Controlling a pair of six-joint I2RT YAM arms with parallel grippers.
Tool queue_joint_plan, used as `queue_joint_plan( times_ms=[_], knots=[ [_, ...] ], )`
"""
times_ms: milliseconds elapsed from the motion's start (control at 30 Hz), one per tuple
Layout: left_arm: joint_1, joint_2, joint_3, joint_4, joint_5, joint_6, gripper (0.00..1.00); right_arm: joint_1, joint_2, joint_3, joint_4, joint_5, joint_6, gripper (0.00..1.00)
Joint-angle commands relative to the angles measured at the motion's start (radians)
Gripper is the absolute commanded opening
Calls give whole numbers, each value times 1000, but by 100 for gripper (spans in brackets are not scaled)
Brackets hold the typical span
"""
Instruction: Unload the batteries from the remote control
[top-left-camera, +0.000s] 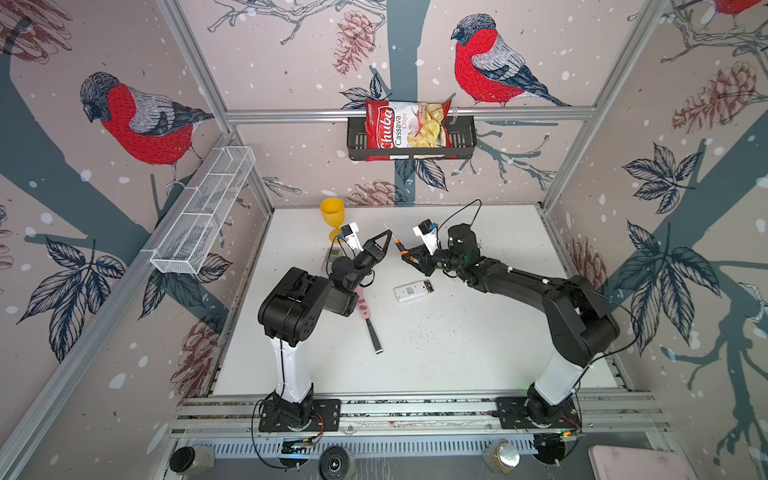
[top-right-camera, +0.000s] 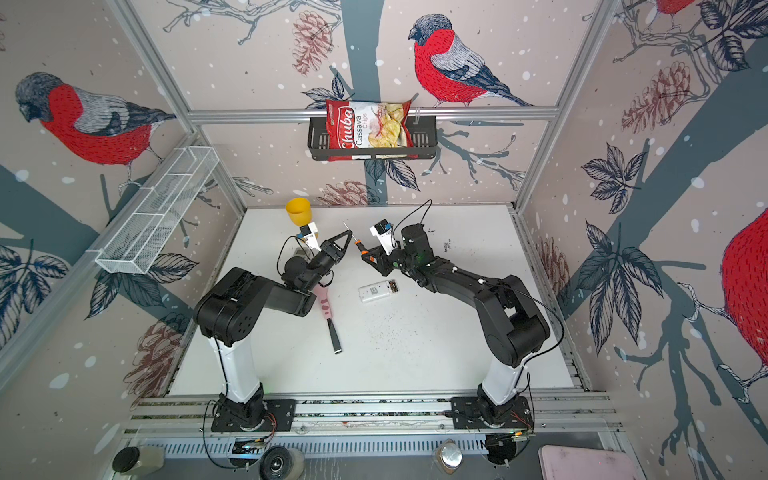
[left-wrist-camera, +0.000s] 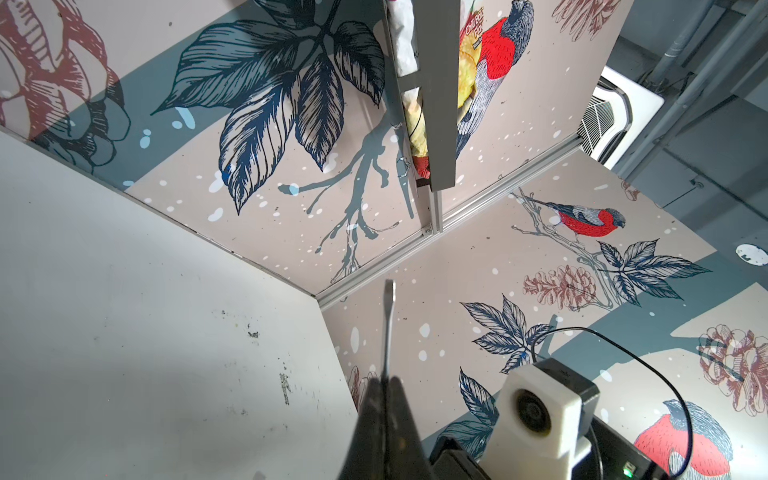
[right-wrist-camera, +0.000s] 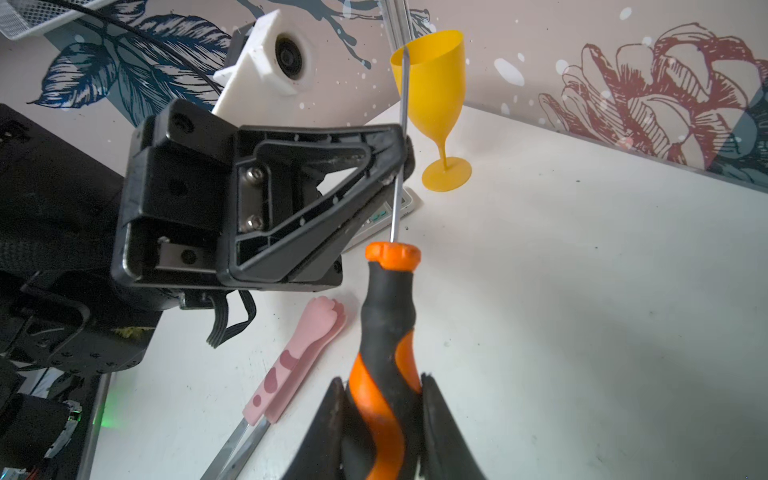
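— What is the setting?

— A white table (top-left-camera: 457, 340), scuffed and speckled, is boxed in by walls (top-left-camera: 291, 62) papered with red-breasted birds. A chips bag (top-left-camera: 405, 126) sits in a black basket (top-left-camera: 464, 139) on the back wall, and a wire basket (top-left-camera: 203, 212) hangs on the left one. A yellow goblet (top-left-camera: 332, 212) stands near the table's back edge. A pink-handled tool (top-left-camera: 365, 308) lies beside the left arm.

— And the task's things?

— The remote control (top-left-camera: 409, 292) lies flat mid-table with its back open. The batteries (top-left-camera: 427, 286) sit in the compartment at its end.

— How are the arms posed?

— Both are lifted off the table and meet beyond the remote, toward the back wall. The right gripper (right-wrist-camera: 384, 386) is clamped on the handle of the screwdriver (right-wrist-camera: 386, 328). The left gripper (top-left-camera: 389, 235) is pinched closed on the metal shaft, with the tip sticking out past its fingers (left-wrist-camera: 401, 415).
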Motion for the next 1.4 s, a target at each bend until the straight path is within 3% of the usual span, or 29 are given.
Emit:
queue_joint_plan(
  times_ms=[0,67,167,367,433,533,633,800,1033,1233,1367],
  knots=[
    [2,7,13,61,0,-4,19,6,-11,2,-56,-7,-47,10],
    [2,9,13,59,-1,-4,25,9,-12,2,-64,-12,-59,10],
    [2,9,13,55,-4,0,25,14,-11,7,-90,-10,-81,10],
    [1,10,15,47,-3,1,2,16,-15,11,-105,25,-90,10],
    [2,12,15,46,-3,2,0,16,-15,12,-100,34,-84,11],
    [2,12,16,42,-4,1,0,13,-12,6,-76,47,-69,26],
    [3,12,10,42,-16,-5,0,10,-14,-23,-10,31,-35,48],
    [-5,-2,-17,88,-84,-55,0,-6,-28,-125,213,-49,85,63],
    [-81,-135,-80,13,-271,-40,0,-53,-46,-368,897,-144,490,77],
    [-176,-241,-72,-143,-411,-30,0,-58,-17,-404,1160,-181,685,79],
    [-237,-291,-62,-216,-486,-3,0,-59,-20,-425,1250,-180,736,79]
  ],
)
